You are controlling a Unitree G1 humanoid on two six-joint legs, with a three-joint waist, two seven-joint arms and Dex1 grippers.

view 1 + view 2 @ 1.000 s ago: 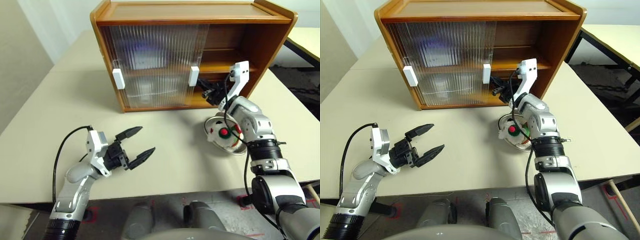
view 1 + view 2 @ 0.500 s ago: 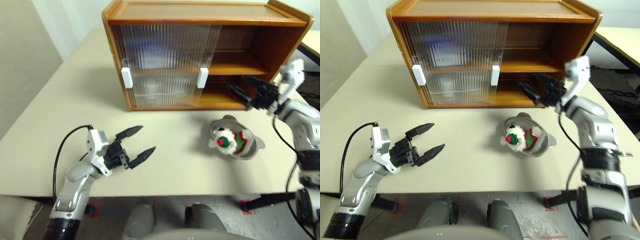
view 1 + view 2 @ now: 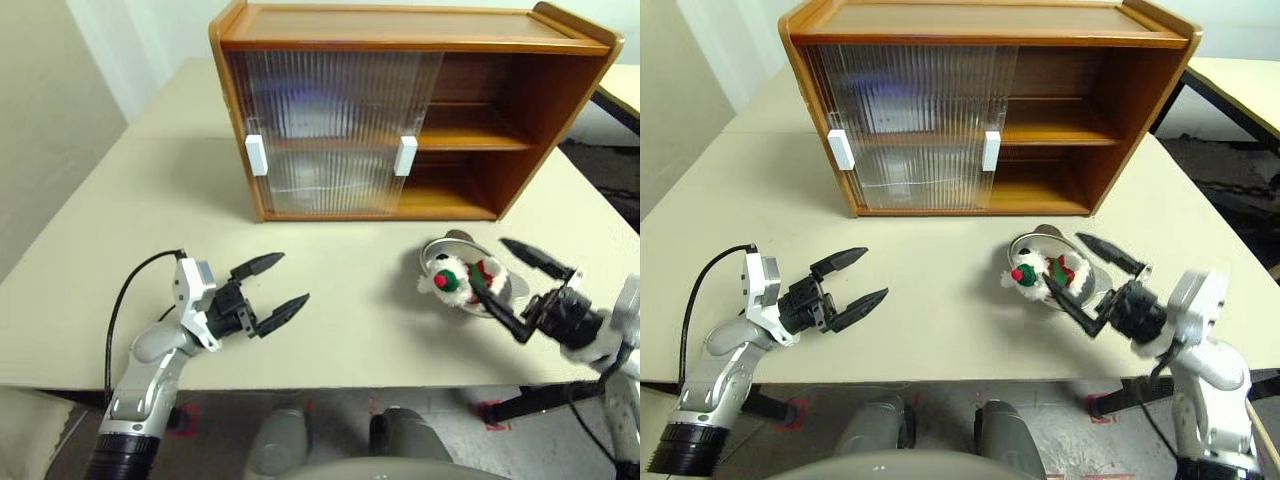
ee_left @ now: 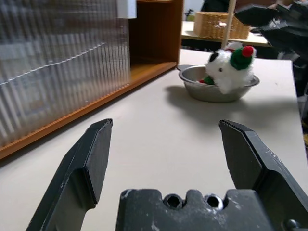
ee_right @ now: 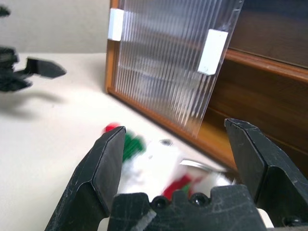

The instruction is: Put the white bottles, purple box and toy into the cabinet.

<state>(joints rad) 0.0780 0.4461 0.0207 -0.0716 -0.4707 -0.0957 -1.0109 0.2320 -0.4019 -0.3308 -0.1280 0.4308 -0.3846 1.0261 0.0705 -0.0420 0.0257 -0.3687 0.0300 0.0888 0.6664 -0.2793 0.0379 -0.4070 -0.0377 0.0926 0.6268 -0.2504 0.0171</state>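
Note:
The toy (image 3: 452, 280), a fluffy white plush with a green hat and red pompom, lies in a shiny steel bowl (image 3: 503, 297) on the table, in front of the cabinet's open right half. The cabinet (image 3: 410, 40) has both ribbed doors (image 3: 330, 130) slid to its left side. My right gripper (image 3: 488, 260) is open, just right of the bowl, with its fingers reaching over the bowl's rim. My left gripper (image 3: 292, 277) hangs open and empty over the near left of the table. The white bottles and purple box are hidden; only faint blurs show through the doors.
The cabinet's right compartments, above and below the inner shelf (image 3: 470, 140), stand open. Bare tabletop (image 3: 350, 250) lies between the two grippers. A second table (image 3: 622, 85) stands at the far right, and a wicker basket (image 4: 211, 24) shows in the left wrist view.
My right gripper has opened and drawn back from the cabinet's lower right opening to the near side of the bowl. The left gripper has stayed put. The camera has shifted.

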